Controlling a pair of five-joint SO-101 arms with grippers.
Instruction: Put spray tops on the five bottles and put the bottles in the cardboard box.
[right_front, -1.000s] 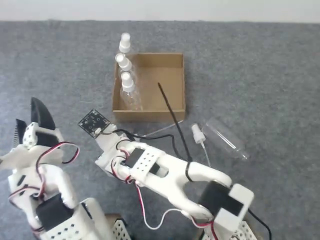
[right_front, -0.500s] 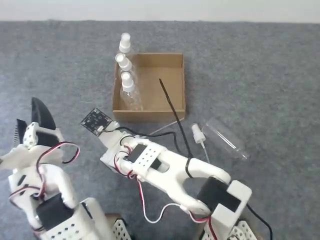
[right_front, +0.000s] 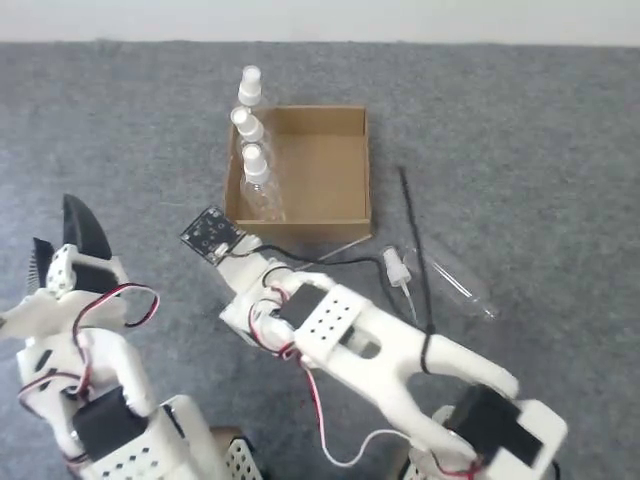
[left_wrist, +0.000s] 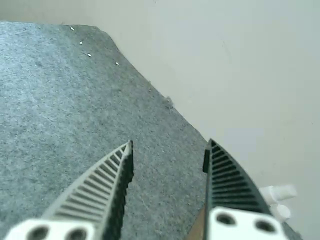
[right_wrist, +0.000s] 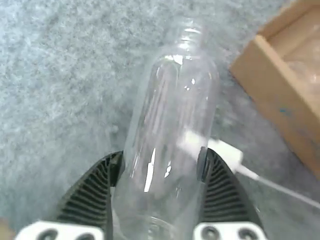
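High view: three capped bottles (right_front: 255, 165) stand in a row at the cardboard box's (right_front: 300, 228) left wall. A loose spray top (right_front: 396, 266) and a lying bottle (right_front: 455, 278) rest just off its near right corner.

Left wrist view: the left gripper (left_wrist: 169, 150) gapes wide over grey carpet (left_wrist: 60, 100).

Right wrist view: the right gripper (right_wrist: 161, 156) clasps a topless bottle (right_wrist: 172, 100) near the box's corner.

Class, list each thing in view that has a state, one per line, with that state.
Three bottles: capped, upright in box.
Lying bottle: uncapped, on table.
Spray top: loose, lying on table.
Right gripper: shut on held bottle, uncapped.
Left gripper: open, empty.
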